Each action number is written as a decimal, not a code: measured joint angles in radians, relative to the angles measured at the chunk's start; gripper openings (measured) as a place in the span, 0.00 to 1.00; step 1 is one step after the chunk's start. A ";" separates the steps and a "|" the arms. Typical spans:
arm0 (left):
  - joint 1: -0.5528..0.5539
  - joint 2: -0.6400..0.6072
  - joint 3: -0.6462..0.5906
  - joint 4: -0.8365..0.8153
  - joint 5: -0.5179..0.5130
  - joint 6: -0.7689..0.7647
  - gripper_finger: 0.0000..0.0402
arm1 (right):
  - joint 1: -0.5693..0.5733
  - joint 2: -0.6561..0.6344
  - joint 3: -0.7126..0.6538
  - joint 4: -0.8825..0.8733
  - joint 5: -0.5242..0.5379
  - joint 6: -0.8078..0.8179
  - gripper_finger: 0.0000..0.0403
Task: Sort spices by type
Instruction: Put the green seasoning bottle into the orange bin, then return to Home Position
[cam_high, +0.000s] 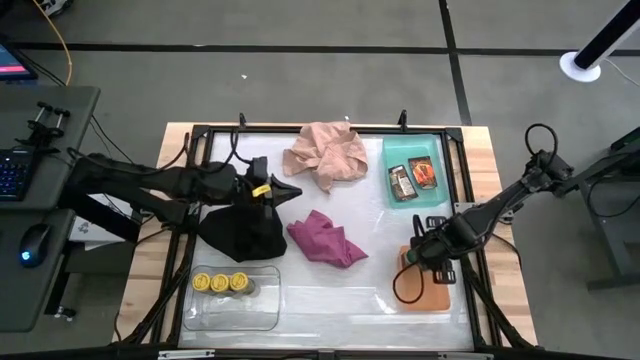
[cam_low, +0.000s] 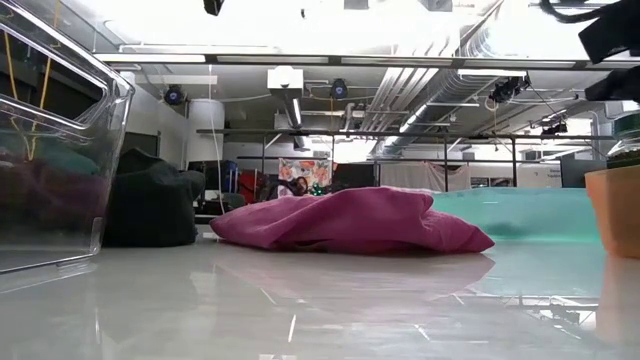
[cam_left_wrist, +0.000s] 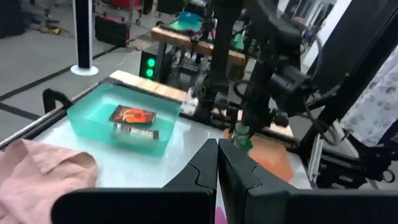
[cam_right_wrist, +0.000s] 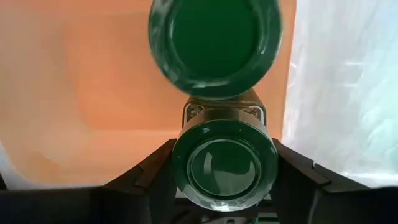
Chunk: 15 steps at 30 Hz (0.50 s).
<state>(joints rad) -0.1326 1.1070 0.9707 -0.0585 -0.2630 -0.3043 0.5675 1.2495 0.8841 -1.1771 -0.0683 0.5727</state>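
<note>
From overhead, the right gripper (cam_high: 420, 256) hangs over the orange tray (cam_high: 432, 292) at the table's (cam_high: 330, 300) right edge. The left gripper (cam_high: 288, 190) hovers above the black cloth (cam_high: 245, 232), fingers pressed together. Three yellow-lidded jars (cam_high: 222, 283) sit in the clear tray (cam_high: 250, 310); two packets (cam_high: 412, 178) lie in the teal tray (cam_high: 440, 150).

At table level, a magenta cloth (cam_low: 350, 222) lies mid-table.

The left wrist camera shows the orange-red packet (cam_left_wrist: 132, 115) beside the dark brown packet (cam_left_wrist: 135, 130); their labels cannot be read.

The right wrist camera shows the gripper clamped on a green-lidded jar (cam_right_wrist: 224, 165), a second green-lidded jar (cam_right_wrist: 214, 43) just beyond it in the orange tray.
</note>
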 joint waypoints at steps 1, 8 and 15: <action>0.000 0.008 0.000 -0.001 0.000 0.000 0.00 | -0.001 0.000 0.000 0.002 0.000 -0.011 0.48; 0.000 0.040 0.000 0.013 0.000 -0.007 0.00 | 0.000 0.000 0.008 -0.021 -0.021 -0.031 0.77; 0.002 0.029 0.000 0.072 0.000 0.059 0.00 | 0.000 0.000 0.100 -0.126 -0.033 -0.031 0.84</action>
<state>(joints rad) -0.1303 1.1357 0.9703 0.0132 -0.2634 -0.2453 0.5671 1.2495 0.9845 -1.3027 -0.1012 0.5416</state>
